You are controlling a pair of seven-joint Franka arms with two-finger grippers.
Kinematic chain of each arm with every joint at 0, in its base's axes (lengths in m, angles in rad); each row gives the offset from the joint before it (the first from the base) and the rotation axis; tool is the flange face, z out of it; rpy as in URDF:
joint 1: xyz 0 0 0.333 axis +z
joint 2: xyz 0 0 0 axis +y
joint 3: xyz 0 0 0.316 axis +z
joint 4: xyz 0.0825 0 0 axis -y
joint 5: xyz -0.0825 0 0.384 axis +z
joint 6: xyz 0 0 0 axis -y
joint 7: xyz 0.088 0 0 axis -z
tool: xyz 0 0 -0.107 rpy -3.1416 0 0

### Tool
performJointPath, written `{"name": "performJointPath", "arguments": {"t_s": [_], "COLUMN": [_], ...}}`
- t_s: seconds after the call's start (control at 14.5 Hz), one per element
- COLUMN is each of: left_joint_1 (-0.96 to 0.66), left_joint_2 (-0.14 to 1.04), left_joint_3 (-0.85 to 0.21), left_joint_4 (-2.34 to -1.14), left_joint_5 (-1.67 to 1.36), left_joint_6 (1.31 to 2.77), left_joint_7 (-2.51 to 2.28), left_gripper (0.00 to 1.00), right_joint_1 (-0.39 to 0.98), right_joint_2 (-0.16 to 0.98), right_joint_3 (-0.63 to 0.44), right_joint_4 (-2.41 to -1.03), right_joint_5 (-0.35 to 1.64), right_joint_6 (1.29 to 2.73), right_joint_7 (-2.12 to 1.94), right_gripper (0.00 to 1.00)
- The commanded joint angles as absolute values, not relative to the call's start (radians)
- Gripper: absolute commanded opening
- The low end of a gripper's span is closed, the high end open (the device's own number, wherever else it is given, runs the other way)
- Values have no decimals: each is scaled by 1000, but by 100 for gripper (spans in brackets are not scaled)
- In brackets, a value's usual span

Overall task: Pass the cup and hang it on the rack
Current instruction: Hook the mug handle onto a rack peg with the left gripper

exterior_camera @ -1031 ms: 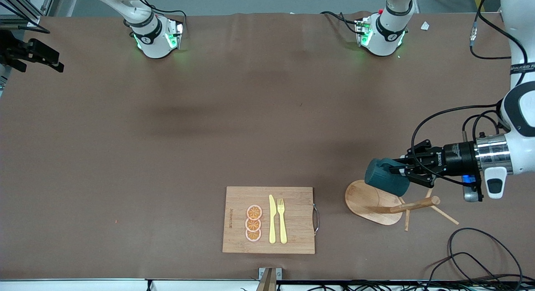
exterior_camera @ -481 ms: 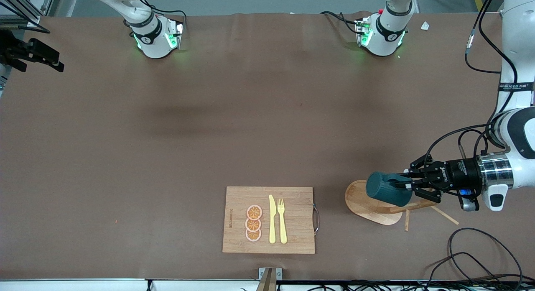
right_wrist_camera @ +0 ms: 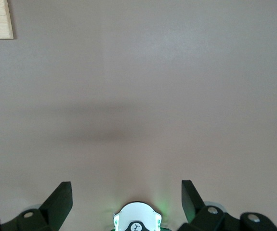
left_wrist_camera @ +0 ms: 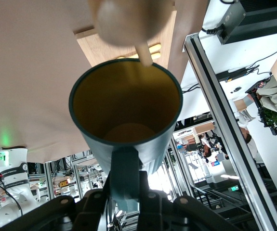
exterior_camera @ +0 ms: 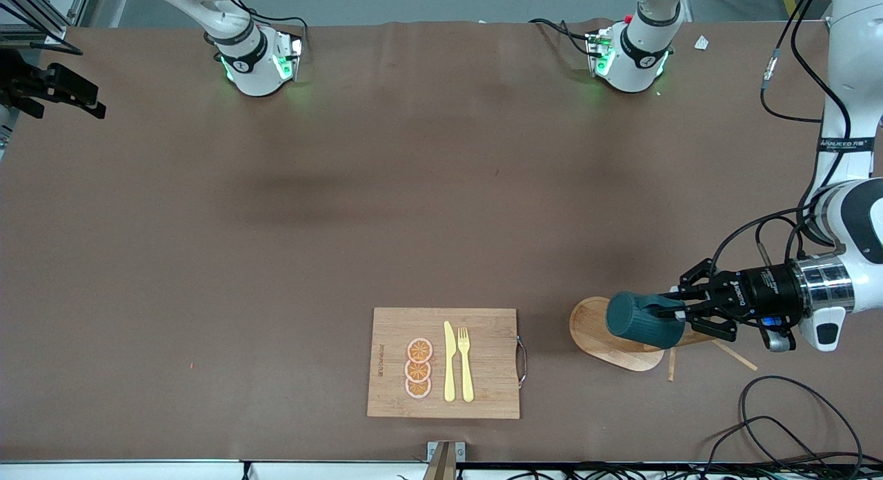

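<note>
Front view: left gripper [exterior_camera: 679, 313] clamped on cup [exterior_camera: 640, 320] over rack [exterior_camera: 607, 335]; right gripper [right_wrist_camera: 127, 192] wide open, idle.

Left hand [exterior_camera: 679, 314] with clamped cup [exterior_camera: 641, 320]: shifted lower over rack [exterior_camera: 607, 335], cup now covering rack's post, previously visible.

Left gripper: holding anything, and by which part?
The left gripper holds the cup by its handle, on its side over the rack. The right gripper is open, holding nothing.
</note>
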State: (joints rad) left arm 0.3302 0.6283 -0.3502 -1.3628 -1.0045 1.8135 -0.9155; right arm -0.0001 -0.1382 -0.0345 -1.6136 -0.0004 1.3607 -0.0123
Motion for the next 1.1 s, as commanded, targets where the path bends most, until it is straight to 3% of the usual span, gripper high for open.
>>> {"name": "performJointPath", "arguments": {"t_s": [0.0, 1.03], "left_joint_1": [345, 376], "left_joint_2": [649, 701], "left_joint_3": [-356, -354], "left_joint_4": [-1345, -1324], "left_joint_5": [-1029, -1037], "left_joint_6": [1818, 1827], "left_joint_7": [-888, -827], "left_gripper": [0, 2], "right_joint_1": [9, 8], "right_joint_2": [-155, -155], "right_joint_3": [-38, -40], "right_joint_4": [-1626, -1626], "right_joint_5": [-17, -17], "right_joint_6": [1358, 1356], "right_joint_7": [-5, -5], "right_gripper": [100, 100]}}
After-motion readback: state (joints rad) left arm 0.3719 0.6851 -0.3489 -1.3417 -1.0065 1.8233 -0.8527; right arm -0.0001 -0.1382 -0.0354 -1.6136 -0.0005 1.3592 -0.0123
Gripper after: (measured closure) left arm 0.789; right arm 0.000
